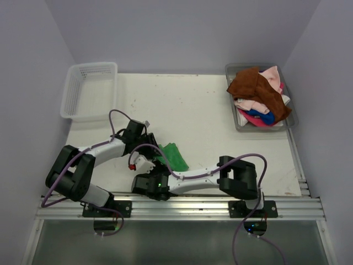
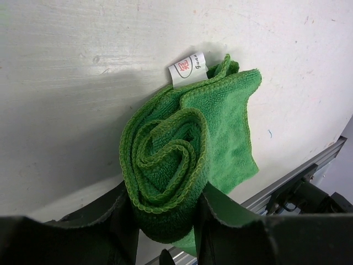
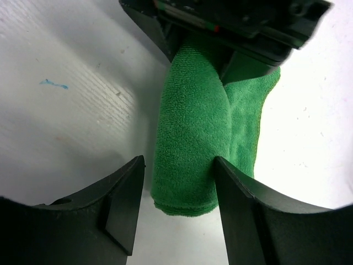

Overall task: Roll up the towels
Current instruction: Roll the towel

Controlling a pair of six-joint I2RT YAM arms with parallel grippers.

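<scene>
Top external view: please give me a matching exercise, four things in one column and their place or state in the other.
1. green towel
2. brown towel
3. white basket
4. grey tray

a. back left, empty
b. crumpled, lying topmost
c. near front, partly rolled
d. back right, filled

Pairs: 1-c, 2-b, 3-a, 4-d

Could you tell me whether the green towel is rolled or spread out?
Mostly rolled: the green towel shows a spiral end, with one loose flap trailing.
</scene>
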